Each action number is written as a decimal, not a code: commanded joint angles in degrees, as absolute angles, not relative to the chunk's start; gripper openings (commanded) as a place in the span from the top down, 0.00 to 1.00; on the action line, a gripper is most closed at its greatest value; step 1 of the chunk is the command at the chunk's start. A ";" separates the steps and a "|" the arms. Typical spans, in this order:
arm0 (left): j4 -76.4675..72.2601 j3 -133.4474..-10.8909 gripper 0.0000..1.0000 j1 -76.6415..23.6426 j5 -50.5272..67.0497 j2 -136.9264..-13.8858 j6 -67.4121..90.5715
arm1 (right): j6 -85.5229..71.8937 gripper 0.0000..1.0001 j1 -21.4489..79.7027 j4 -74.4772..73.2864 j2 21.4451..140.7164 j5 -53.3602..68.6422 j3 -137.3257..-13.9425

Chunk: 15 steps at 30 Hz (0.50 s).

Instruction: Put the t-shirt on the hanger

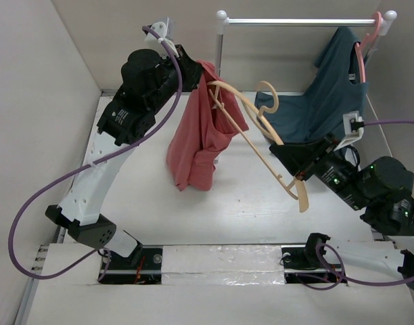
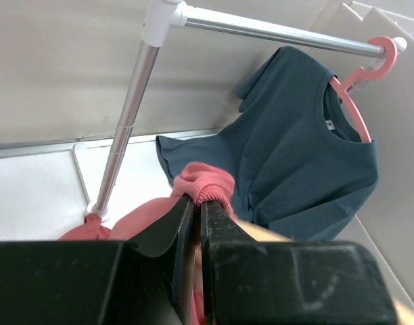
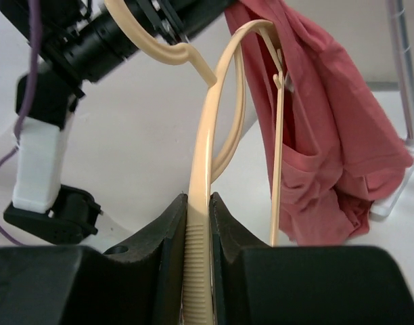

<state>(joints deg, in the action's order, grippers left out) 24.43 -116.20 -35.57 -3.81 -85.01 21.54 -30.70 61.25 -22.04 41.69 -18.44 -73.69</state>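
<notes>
One t-shirt [image 1: 197,142] pinched in left hand [image 2: 196,200], hanger [image 3: 201,156] clamped in right hand [image 3: 199,203]

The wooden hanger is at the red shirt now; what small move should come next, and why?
Probably the right jaws should ease the hanger deeper into the red shirt. The left jaws hold the shirt hanging above the table, and only the hanger's far end reaches the fabric.

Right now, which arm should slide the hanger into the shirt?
Probably the right: the right gripper is shut on the hanger, whose far end reaches the shirt. The left gripper only holds the shirt up.
</notes>
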 commanded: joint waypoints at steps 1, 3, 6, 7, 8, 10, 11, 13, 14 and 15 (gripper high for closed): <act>19.51 -116.20 1.00 -35.77 -4.40 -81.13 21.97 | -27.08 1.00 61.70 -21.52 42.19 -24.16 -78.22; 18.73 -115.06 1.00 -35.77 -3.70 -79.63 22.59 | -26.72 1.00 61.70 -22.50 42.45 -27.59 -78.22; 18.81 -113.21 1.00 -35.77 -3.25 -77.79 22.94 | -26.63 1.00 61.70 -22.33 40.52 -30.23 -76.29; 18.90 -112.68 1.00 -35.77 -2.99 -77.44 23.11 | -26.46 1.00 61.70 -22.06 40.08 -30.93 -75.85; 18.72 -111.72 1.00 -35.77 -2.29 -77.17 23.29 | -26.28 1.00 61.70 -21.80 39.90 -31.55 -75.07; 17.50 -110.83 1.00 -35.77 2.08 -76.55 23.47 | -25.23 1.00 61.70 -20.84 40.78 -31.73 -74.27; 16.62 -109.87 1.00 -35.77 3.59 -76.47 23.47 | -24.96 1.00 61.70 -20.40 41.65 -30.08 -73.57; 15.21 -109.69 1.00 -35.77 6.94 -76.99 23.55 | -25.05 1.00 61.70 -18.73 44.38 -27.52 -73.13; 15.03 -110.12 1.00 -35.77 7.73 -77.69 23.73 | -25.31 1.00 61.70 -17.76 44.99 -24.81 -72.25; 15.12 -110.47 1.00 -35.77 8.78 -77.96 23.82 | -25.66 1.00 61.70 -16.45 45.43 -24.79 -71.55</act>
